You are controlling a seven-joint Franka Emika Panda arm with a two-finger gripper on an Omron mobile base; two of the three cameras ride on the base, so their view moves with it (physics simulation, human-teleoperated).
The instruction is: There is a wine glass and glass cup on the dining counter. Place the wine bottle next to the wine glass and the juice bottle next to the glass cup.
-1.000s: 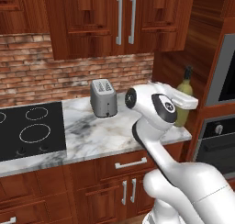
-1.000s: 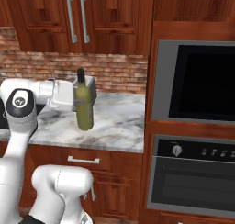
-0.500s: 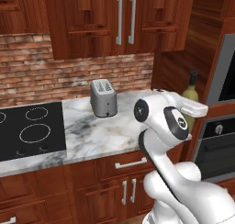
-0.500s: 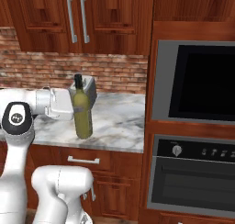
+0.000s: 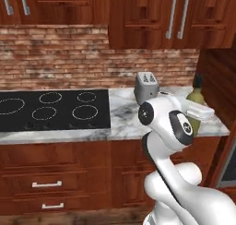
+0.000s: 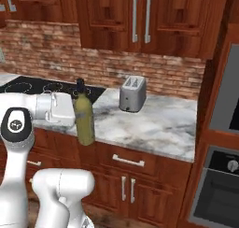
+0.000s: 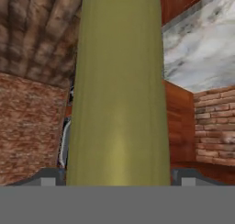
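Left base view, bottle: the wine bottle (image 5: pixel 195 104) is held upright before the right end of the marble worktop (image 5: pixel 124 113), half hidden behind the white arm; only its dark neck and olive shoulder show.
Left base view, hand: the hand reaches across the bottle's front, so the fingers cannot be made out here.
Left base view, surroundings: the toaster (image 5: pixel 146 85) sits just behind the arm, the black cooktop (image 5: pixel 50 109) well apart to the left.
Right base view, bottle: the bottle (image 6: pixel 84 114) hangs upright in front of the worktop's edge, its base below the marble's level, apparently lifted clear and carried.
Right base view, gripper: the gripper (image 6: pixel 78 115) comes in sideways and grips the bottle's body, a hold that likely keeps it vertical in transit.
Hand view, grip: the olive body runs between the two finger tips (image 7: pixel 48 178), one pressed at each side; jaws stand wide, clamped on the bottle.
Step, judged: carrying the bottle off toward the dining counter.
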